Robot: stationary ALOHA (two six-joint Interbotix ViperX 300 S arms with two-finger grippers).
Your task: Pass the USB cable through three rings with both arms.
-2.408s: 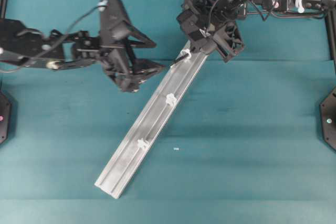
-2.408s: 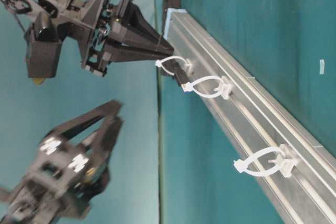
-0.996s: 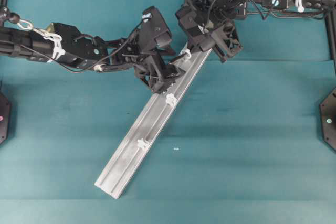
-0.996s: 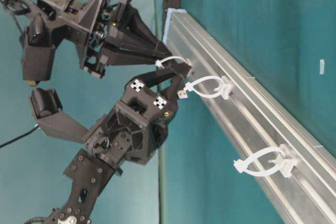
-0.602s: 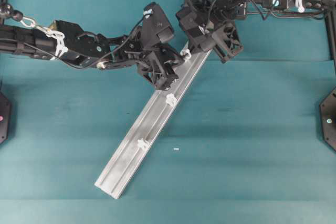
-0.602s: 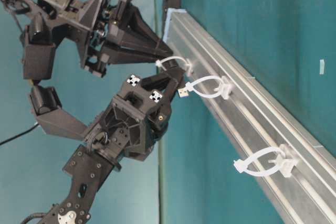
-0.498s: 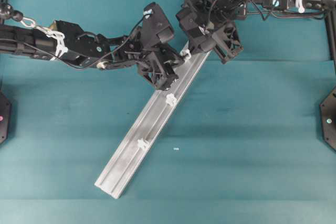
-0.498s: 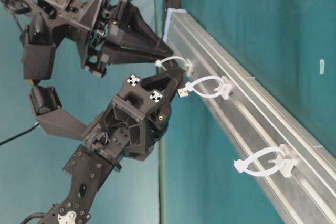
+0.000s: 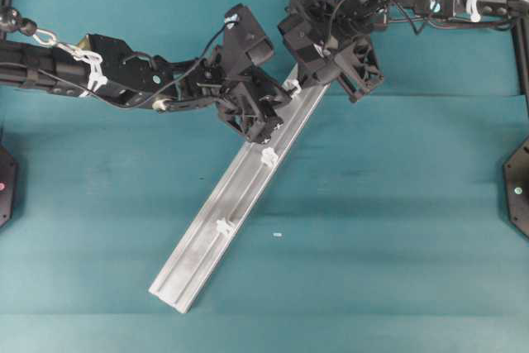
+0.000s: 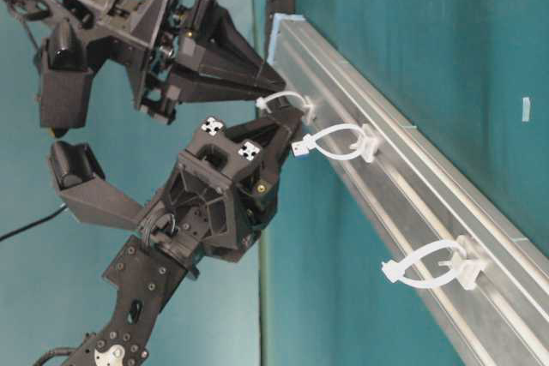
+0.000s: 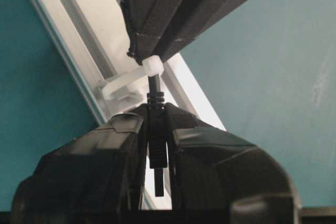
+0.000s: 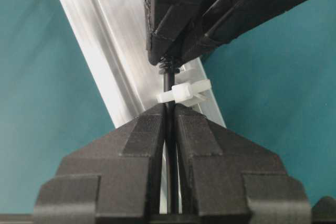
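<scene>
The cable (image 12: 168, 85) runs through the first ring (image 12: 185, 92) at the rail's (image 9: 216, 222) upper end, and both grippers pinch it there. The right gripper (image 12: 169, 109) is clamped on the cord just behind the ring; the left gripper (image 11: 156, 113) is closed on the plug's black body just past it, with the silvery tip (image 10: 299, 148) poking out beside the second ring (image 10: 341, 142).

The cord looks light and limp — it would likely sag if held far back — while the plug is stiff. So the body seems the sound place to grip for aiming the tip; the rings look thin and springy, easily pushed aside.
</scene>
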